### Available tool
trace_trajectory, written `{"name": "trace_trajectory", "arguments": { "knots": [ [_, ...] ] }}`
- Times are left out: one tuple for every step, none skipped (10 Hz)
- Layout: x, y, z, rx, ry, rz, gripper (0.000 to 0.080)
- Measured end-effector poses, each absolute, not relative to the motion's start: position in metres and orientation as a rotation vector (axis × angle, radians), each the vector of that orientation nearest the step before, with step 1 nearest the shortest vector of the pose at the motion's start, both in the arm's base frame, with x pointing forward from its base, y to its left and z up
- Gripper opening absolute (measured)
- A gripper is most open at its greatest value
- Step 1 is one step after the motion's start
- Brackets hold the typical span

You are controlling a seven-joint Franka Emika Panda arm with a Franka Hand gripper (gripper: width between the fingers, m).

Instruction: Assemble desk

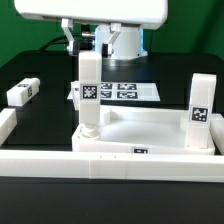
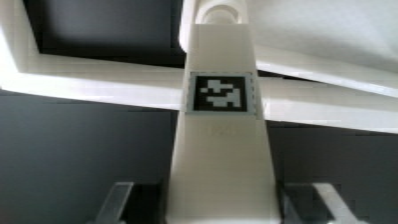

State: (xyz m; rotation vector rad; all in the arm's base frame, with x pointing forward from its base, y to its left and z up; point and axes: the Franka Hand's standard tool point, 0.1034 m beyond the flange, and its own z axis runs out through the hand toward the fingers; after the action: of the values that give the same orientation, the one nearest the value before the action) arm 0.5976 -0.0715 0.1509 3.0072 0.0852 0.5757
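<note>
The white square tabletop [image 1: 150,128] lies tray-side up near the front of the table. A white tagged leg [image 1: 89,92] is held upright just above its corner socket on the exterior view's left. My gripper [image 1: 88,50] comes down from above and is shut on that leg's upper end. In the wrist view the leg [image 2: 222,120] runs away from my gripper [image 2: 222,205] toward the tabletop's rim [image 2: 98,85], with a finger [image 2: 128,202] on each side of it. A second leg [image 1: 200,110] stands upright in the corner on the exterior view's right. A third leg [image 1: 22,92] lies loose on the black table at the left.
The marker board [image 1: 118,91] lies flat behind the tabletop. A long white border rail [image 1: 60,163] runs along the table's front, with the tabletop against it. The arm's white body [image 1: 100,15] hangs over the back.
</note>
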Motion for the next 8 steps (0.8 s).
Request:
{"name": "trace_trajectory", "arguments": {
  "knots": [
    [0.5976,-0.0706,0.1504,3.008,0.087,0.575,0.0290],
    [0.5975,-0.0707,0.1503,3.008,0.087,0.574,0.0290],
    [0.5975,-0.0707,0.1501,3.008,0.087,0.574,0.0290],
    [0.5974,-0.0708,0.1498,3.008,0.087,0.573,0.0290],
    [0.5970,-0.0712,0.1485,3.008,0.086,0.571,0.0290],
    [0.5963,-0.0707,0.1461,3.008,0.088,0.568,0.0290],
    [0.5958,-0.0704,0.1445,3.009,0.089,0.564,0.0290],
    [0.5954,-0.0702,0.1432,3.009,0.090,0.561,0.0290]
  ]
}}
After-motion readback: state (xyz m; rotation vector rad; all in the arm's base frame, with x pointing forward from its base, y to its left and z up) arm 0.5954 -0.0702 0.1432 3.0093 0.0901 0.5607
